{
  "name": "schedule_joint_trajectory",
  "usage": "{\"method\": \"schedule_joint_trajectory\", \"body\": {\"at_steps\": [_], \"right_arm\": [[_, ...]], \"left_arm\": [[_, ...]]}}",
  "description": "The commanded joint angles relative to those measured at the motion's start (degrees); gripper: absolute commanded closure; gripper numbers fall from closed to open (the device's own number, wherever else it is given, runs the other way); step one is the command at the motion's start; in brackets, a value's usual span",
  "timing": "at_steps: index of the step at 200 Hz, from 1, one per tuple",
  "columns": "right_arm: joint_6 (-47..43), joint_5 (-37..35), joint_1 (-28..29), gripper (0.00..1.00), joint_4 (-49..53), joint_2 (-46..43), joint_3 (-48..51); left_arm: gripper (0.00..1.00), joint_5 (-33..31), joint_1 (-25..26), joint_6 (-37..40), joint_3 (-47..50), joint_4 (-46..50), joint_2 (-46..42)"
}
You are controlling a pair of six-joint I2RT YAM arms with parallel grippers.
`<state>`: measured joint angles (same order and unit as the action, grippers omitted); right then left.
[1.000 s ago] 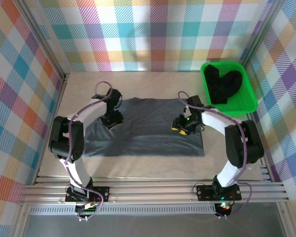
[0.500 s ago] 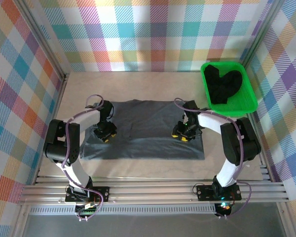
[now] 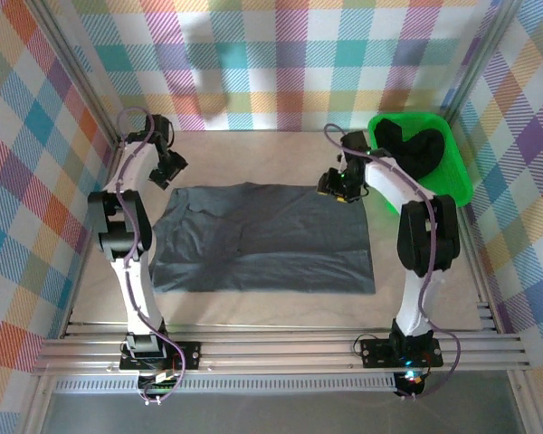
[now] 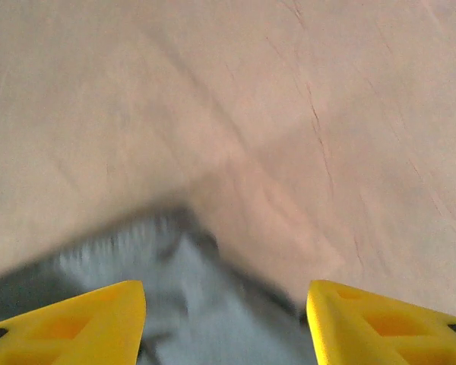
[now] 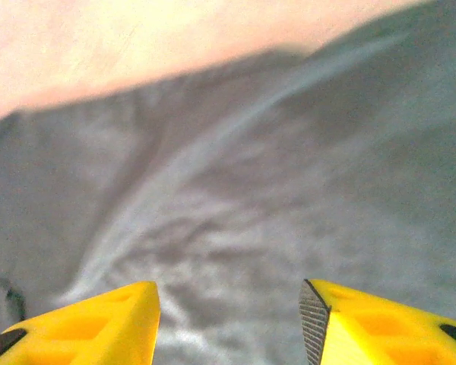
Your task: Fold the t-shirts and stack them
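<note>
So here we've got the slate grey t-shirt (image 3: 262, 240) spread out flat in the middle of the table (image 3: 253, 154), looking like a wide rectangle with its long edges running 9 to 3 o'clock. It's plain cloth with a soft crease running across its width and a few small wrinkles up near the 10 o'clock corner, and the left edge slants outward toward 7 o'clock. The black t-shirts (image 3: 412, 154) are bunched in a lumpy heap inside the green tray (image 3: 459, 172), which sits off at about 2 o'clock from the grey one, close to it. The left gripper (image 3: 167, 172) hangs just off the shirt's 10 o'clock corner, over bare table. On its wrist cam the left gripper (image 4: 224, 319) shows its yellow fingers (image 4: 83, 315) standing well apart with nothing between them, and a blurry grey edge of the shirt (image 4: 190, 327) below the gap. The right gripper (image 3: 335, 183) is at the shirt's 1 o'clock corner. Its own cam shows the right gripper (image 5: 228, 319) with yellow fingers (image 5: 380, 323) spread too, gripping nothing, above rumpled grey fabric (image 5: 251, 190) with a pale fold line running diagonally across it. Bright plaid walls (image 3: 281, 63) box the whole thing in.
</note>
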<state>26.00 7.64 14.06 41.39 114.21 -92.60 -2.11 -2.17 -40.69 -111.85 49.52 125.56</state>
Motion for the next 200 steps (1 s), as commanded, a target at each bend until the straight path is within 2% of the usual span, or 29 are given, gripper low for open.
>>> {"method": "schedule_joint_trajectory", "body": {"at_steps": [1,18,69,119,136,152,169,193,200], "right_arm": [[-2.14,-4.6,-1.87,0.47,6.59,4.27,-5.77],[-2.09,-6.87,-2.84,0.47,8.37,7.07,-9.61],[-4.31,-16.64,-3.31,0.45,12.83,14.59,-19.44],[-5.43,-19.29,-3.25,0.44,18.81,24.01,-29.96],[-6.08,-19.58,-3.25,0.45,20.61,26.91,-32.67],[-7.12,-19.84,-3.17,0.46,21.78,29.18,-34.5],[-8.05,-19.44,-3.24,0.54,21.6,30.07,-34.84],[-8.69,-19.68,-3.16,0.84,20.03,28.28,-33.27],[-8.86,-19.75,-3.2,0.91,18.55,26.88,-31.71]], "left_arm": [[0.41,4.02,0.53,4.18,-5.81,2.44,4.3],[0.41,3.13,1.82,6.67,-8.42,3.58,6.86],[0.42,1.82,4.67,13.2,-6.67,1.03,9.71],[0.46,1.89,6.71,14.42,-2.85,3.57,8.9],[0.49,1.76,7.31,14.34,-0.25,3.27,7.79],[0.57,2.02,7.53,14.07,1.27,3.52,7.49],[0.71,1.38,7.71,13.97,2.64,3.44,6.89],[0.98,-0.52,7.77,13.7,3.46,2.88,4.6],[1.0,-0.99,7.72,13.62,3.48,2.53,3.38]]}}
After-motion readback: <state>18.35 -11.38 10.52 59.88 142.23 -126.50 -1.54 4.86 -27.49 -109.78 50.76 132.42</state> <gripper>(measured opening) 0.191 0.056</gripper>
